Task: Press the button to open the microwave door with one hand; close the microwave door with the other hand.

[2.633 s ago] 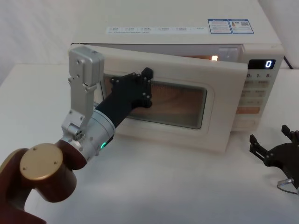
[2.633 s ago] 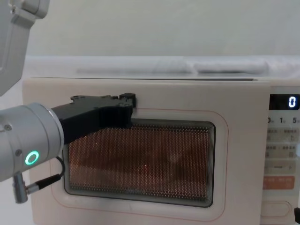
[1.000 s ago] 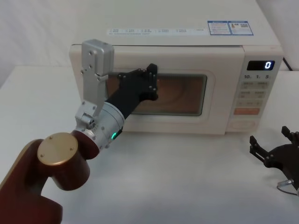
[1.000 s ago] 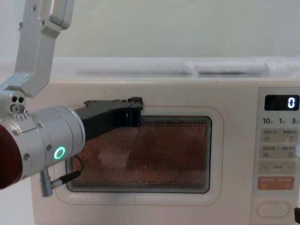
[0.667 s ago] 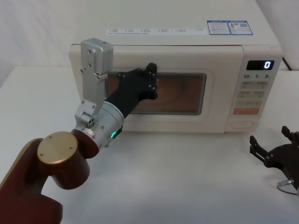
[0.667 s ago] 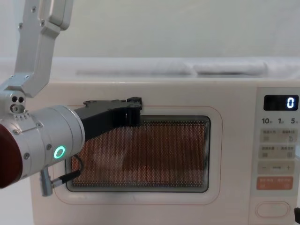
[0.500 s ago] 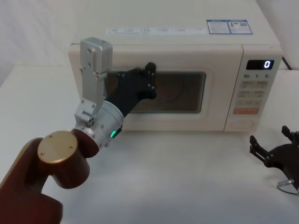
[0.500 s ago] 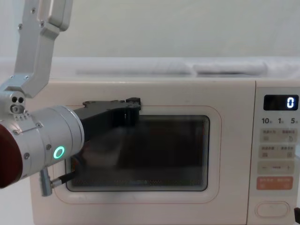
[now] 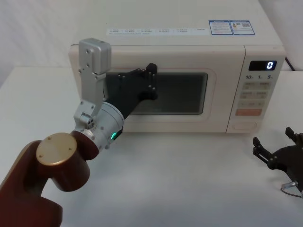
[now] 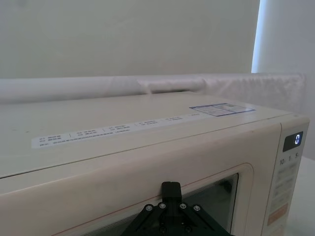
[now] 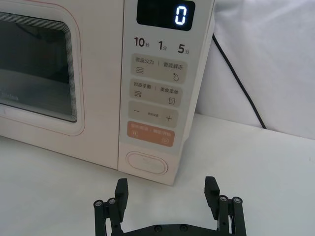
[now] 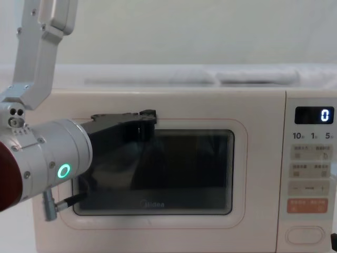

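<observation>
The left gripper (image 9: 150,81) reaches forward to the upper left part of the door (image 9: 184,111); whether its fingers are spread or closed cannot be told. The door lies flush in the front of the microwave (image 9: 180,52), which stands on the table (image 9: 189,179) with its long axis across the view and its front facing the robot, window dark. At the panel's foot sits the button (image 11: 146,162), long axis level, and the right gripper (image 11: 167,194) hovers low before it, jaws wide and holding nothing.

microwave door (image 12: 158,176): shut flush, window dark (Midea logo visible) | button (image 11: 146,162): cream pill, bottom of panel
</observation>
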You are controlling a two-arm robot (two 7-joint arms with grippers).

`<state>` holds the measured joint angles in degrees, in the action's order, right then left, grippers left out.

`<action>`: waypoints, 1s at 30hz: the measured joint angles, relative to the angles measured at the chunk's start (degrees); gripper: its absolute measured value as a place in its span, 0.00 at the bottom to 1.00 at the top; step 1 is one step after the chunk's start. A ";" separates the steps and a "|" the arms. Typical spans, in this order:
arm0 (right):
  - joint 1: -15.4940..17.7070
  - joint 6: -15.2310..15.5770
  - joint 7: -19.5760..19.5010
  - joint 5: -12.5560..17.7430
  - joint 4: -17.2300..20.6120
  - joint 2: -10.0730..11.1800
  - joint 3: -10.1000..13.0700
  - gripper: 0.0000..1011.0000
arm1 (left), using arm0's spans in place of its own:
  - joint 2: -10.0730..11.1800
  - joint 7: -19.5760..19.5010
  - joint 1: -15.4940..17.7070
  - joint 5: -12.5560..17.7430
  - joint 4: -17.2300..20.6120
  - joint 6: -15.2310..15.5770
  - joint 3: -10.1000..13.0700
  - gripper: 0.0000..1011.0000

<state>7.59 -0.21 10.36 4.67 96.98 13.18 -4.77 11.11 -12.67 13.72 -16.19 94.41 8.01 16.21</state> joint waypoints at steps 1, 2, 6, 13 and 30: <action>0.00 0.00 0.00 0.00 0.00 0.00 0.00 0.99 | 0.06 0.00 -0.19 -0.17 0.29 0.07 -0.12 0.00; 0.00 0.00 0.00 0.00 0.00 0.00 0.00 0.99 | 0.10 -0.01 -0.29 -0.26 0.45 0.10 -0.19 0.00; 0.00 0.00 0.00 0.00 0.00 0.00 0.01 0.99 | 0.55 0.01 -1.04 -0.78 1.65 0.20 -0.59 0.00; 0.00 0.00 0.00 0.00 0.00 0.00 0.01 0.99 | 1.62 -0.14 -3.23 -1.96 4.92 0.44 -1.27 0.00; 0.00 0.00 0.00 0.00 0.00 0.00 0.00 0.99 | 3.65 2.78 -12.50 -2.13 9.93 -2.58 -4.76 0.00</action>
<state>7.59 -0.21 10.36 4.67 96.98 13.18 -4.77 14.76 -9.89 1.22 -18.32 104.33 5.43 11.45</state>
